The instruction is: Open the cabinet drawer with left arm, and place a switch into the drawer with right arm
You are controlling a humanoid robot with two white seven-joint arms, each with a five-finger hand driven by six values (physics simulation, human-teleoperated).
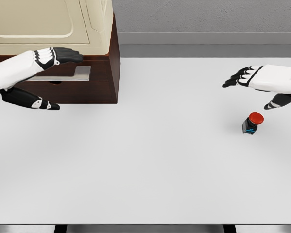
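A: Item one, left hand [36, 77]?
B: Fingers extended and spread, thumb low, nothing held. Its fingertips lie over the grey handle [67, 74] on the dark wood cabinet drawer [82, 87]; whether they touch it, I cannot tell. The drawer front sits flush, closed.

A: Item two, right hand [266, 82]?
B: Open, fingers pointing left, thumb angled down, empty.

A: Item three, the switch [252, 122]?
B: Red button on a black base, standing on the white table [150, 165], just below the right hand's thumb and apart from it; well to the right of the left hand.
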